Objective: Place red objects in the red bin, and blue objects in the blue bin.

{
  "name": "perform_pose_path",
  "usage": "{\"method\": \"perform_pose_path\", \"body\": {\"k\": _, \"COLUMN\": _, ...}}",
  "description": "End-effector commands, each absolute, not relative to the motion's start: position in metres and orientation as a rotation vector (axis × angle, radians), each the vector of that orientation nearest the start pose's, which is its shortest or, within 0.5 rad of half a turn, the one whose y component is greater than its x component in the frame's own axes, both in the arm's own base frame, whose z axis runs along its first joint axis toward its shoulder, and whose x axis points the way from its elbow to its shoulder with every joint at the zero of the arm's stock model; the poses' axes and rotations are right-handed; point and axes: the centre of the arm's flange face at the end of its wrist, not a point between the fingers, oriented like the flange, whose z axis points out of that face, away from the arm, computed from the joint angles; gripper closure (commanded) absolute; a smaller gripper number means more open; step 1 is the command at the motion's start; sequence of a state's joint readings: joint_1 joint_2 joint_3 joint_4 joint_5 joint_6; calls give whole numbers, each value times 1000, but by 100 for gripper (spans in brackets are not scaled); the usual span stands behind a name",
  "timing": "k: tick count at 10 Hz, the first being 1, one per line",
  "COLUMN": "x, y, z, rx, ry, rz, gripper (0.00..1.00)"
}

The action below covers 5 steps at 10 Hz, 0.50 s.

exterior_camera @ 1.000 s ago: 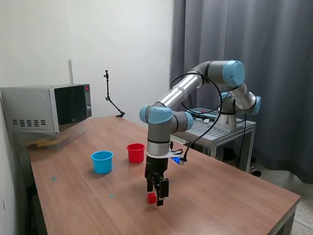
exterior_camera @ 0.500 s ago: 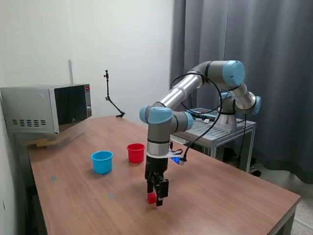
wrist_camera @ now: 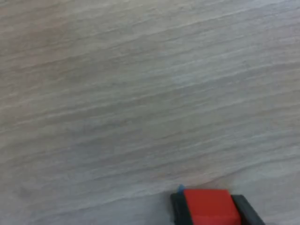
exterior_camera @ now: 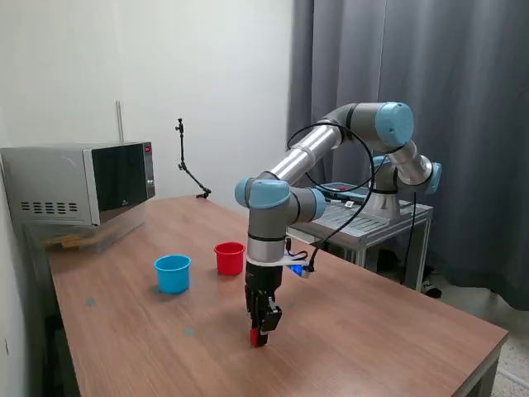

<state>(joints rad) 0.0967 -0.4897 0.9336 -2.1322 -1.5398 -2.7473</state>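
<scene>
**A:** What is closest to the robot's hand?

**B:** A small bright red cube (exterior_camera: 257,337). It sits right between the two black fingers of the gripper (exterior_camera: 260,333), low down at the brown wooden table (exterior_camera: 388,331). In the wrist view the small red cube (wrist_camera: 208,207) has a dark finger pressed on each side of it, so the hand is clamped on the cube.

**A:** Is the cube on the table or in the air?

**B:** I cannot tell. It is at the table top or just above it.

**A:** How is the hand pointing?

**B:** Straight down. The grey and light blue robot arm (exterior_camera: 281,198) stands right above it.

**A:** What comes next, a bit farther from the hand?

**B:** A small round red plastic tub (exterior_camera: 230,258). It stands upright on the table, behind the hand and a little to the exterior view's left. It does not touch the hand.

**A:** And after that?

**B:** A small round light blue plastic tub (exterior_camera: 173,274). It stands upright too, near the red tub but not touching it, farther from the hand toward the exterior view's left.

**A:** What is far away from the hand?

**B:** A silver microwave with a dark door (exterior_camera: 81,183), at the far end of the table. Behind the arm hangs a grey curtain (exterior_camera: 430,66).
</scene>
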Motion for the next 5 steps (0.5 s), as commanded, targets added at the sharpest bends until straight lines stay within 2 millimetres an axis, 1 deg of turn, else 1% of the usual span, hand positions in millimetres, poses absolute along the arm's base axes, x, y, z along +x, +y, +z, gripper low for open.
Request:
{"method": "perform_pose_path", "body": {"k": 1, "x": -823, "y": -217, "z": 106, "rx": -1938, "ry": 2617, "rz": 57, "gripper": 100}}
{"method": "perform_pose_path", "body": {"k": 2, "x": -823, "y": -215, "z": 109, "rx": -1934, "ry": 2613, "rz": 79, "gripper": 100}}
{"method": "perform_pose_path", "body": {"k": 3, "x": -822, "y": -207, "z": 116, "rx": -1914, "ry": 2612, "rz": 119, "gripper": 100}}
{"method": "perform_pose_path", "body": {"k": 4, "x": -817, "y": -199, "z": 133, "rx": -1898, "ry": 2611, "rz": 161, "gripper": 100}}
{"method": "perform_pose_path", "body": {"k": 5, "x": -811, "y": -160, "z": 168, "rx": -1839, "ry": 2655, "rz": 200, "gripper": 100}}
